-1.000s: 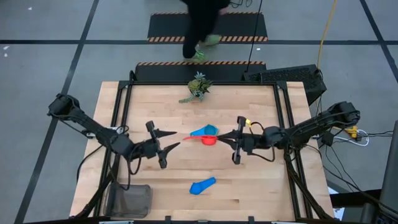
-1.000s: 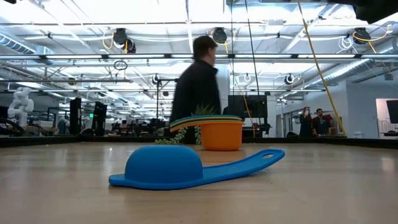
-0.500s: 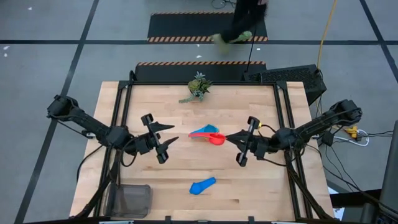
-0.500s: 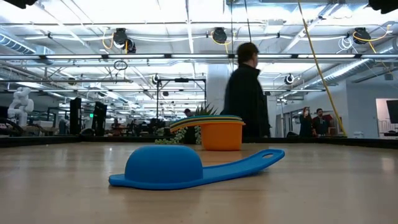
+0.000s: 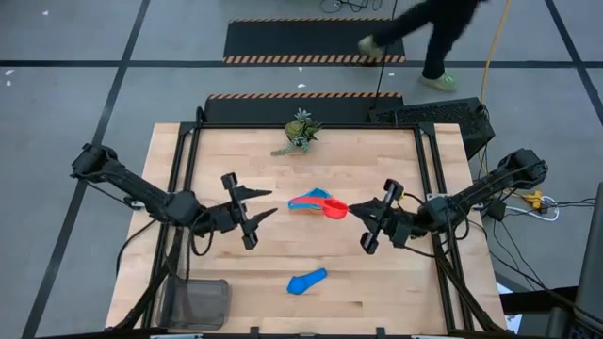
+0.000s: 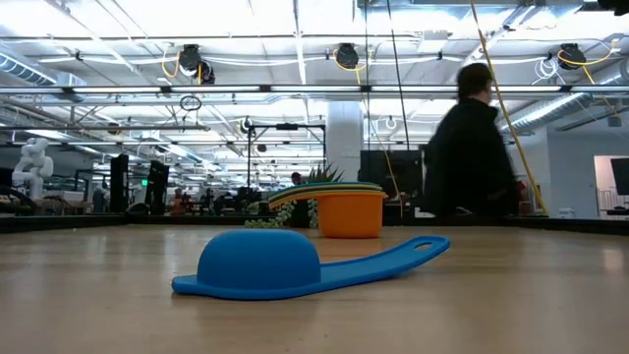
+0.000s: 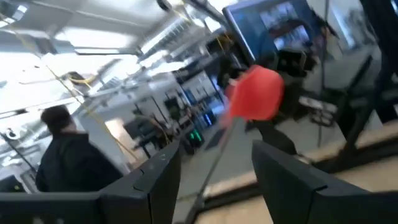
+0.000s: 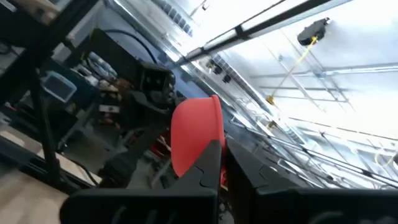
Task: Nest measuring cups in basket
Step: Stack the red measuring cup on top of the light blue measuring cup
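Red cup (image 5: 334,210) | small scoop (short handle) | clamped in right gripper (image 5: 356,208)

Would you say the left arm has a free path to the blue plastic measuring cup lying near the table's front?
Probably yes. The left gripper is open and holds nothing, and only bare wooden table lies between it and the blue plastic measuring cup.

The high view looked straight down over the whole table (image 5: 377,282). The low view sat at tabletop height, close in front of the blue cup (image 6: 260,264), facing the room. Both wrist views looked up past their fingers, sharing the red cup (image 8: 196,134).
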